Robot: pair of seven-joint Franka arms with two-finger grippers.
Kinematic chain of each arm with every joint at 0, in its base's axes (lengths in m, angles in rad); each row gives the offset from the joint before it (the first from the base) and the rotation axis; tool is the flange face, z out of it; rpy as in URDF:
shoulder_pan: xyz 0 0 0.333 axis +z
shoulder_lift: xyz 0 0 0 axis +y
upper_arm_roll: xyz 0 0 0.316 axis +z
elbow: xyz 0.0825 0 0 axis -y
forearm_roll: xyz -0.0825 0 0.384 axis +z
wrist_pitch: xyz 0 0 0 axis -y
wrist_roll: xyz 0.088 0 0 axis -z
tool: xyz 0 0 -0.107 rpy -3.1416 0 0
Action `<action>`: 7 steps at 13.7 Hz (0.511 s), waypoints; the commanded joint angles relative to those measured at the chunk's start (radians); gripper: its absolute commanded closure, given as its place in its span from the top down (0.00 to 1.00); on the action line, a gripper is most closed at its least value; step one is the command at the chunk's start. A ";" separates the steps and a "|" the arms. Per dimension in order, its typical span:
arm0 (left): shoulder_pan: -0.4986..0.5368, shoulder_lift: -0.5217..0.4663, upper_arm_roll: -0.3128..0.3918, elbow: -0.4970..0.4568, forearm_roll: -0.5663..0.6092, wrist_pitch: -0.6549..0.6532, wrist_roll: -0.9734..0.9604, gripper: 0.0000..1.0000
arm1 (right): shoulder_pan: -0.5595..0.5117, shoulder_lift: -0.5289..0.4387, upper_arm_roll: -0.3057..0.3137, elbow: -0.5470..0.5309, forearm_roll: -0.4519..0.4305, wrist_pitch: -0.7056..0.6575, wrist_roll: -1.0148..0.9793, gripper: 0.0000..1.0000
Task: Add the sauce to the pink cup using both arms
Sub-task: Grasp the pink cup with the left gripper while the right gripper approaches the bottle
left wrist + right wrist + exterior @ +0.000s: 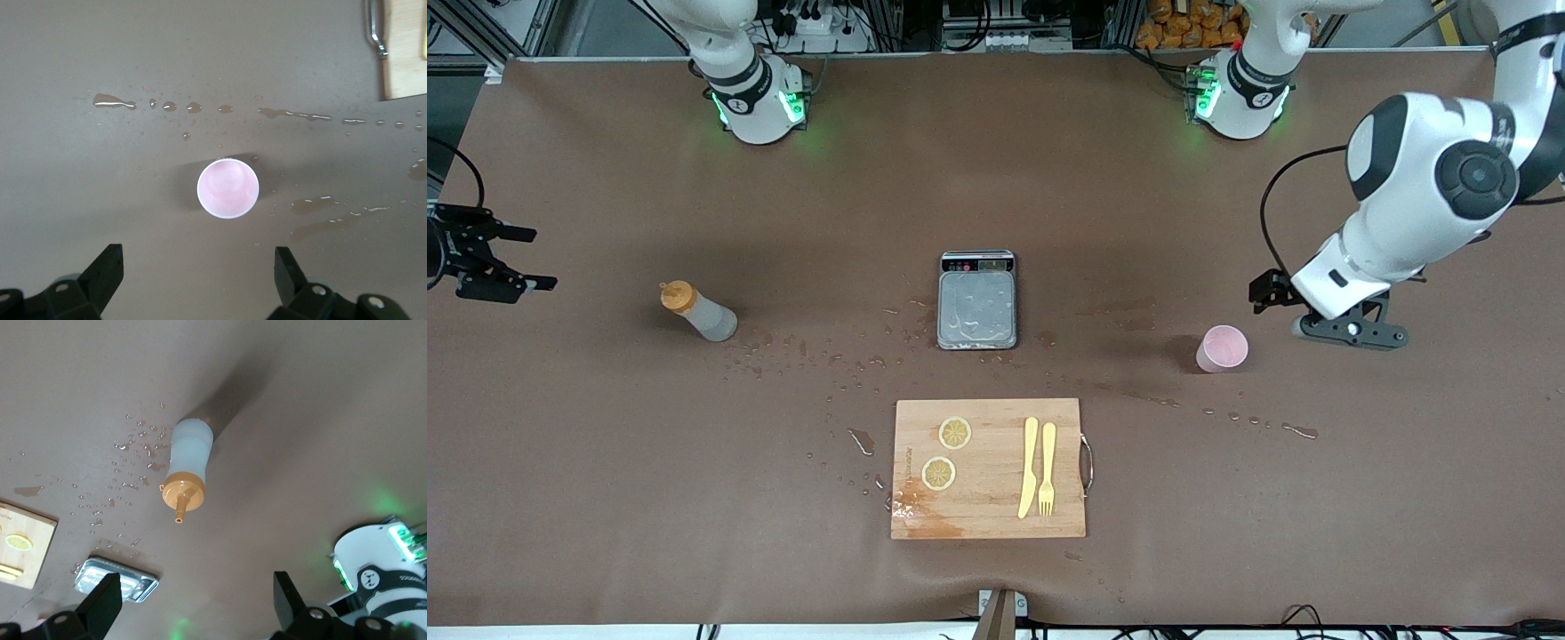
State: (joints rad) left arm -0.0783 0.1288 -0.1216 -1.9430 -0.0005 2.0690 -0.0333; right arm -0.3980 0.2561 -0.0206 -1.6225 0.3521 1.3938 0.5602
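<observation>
The sauce bottle, whitish with an orange cap, stands on the brown table toward the right arm's end; it also shows in the right wrist view. The pink cup stands upright toward the left arm's end, and looks empty in the left wrist view. My left gripper is open and empty, high over the table near the cup; its jaws stand wide apart. My right gripper is open and empty at the right arm's end of the table, well apart from the bottle.
A grey scale sits mid-table between bottle and cup. A wooden cutting board with two lemon slices, a yellow knife and a fork lies nearer the front camera. Water drops are scattered around the scale and board.
</observation>
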 commanded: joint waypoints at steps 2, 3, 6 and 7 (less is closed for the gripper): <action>0.032 0.118 -0.004 0.001 0.008 0.120 0.029 1.00 | -0.093 0.089 0.018 0.009 0.100 -0.022 0.017 1.00; 0.031 0.147 -0.004 0.002 0.008 0.158 0.029 1.00 | -0.103 0.104 0.018 0.007 0.106 -0.022 0.017 1.00; 0.028 0.231 -0.004 0.003 0.022 0.236 0.045 1.00 | -0.152 0.184 0.018 0.009 0.163 -0.019 0.015 1.00; 0.028 0.242 -0.004 0.003 0.022 0.240 0.082 1.00 | -0.177 0.221 0.018 0.009 0.195 -0.018 0.006 1.00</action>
State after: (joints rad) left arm -0.0523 0.3454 -0.1218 -1.9497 0.0001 2.2889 0.0037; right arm -0.5141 0.4111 -0.0213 -1.6264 0.4795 1.3876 0.5609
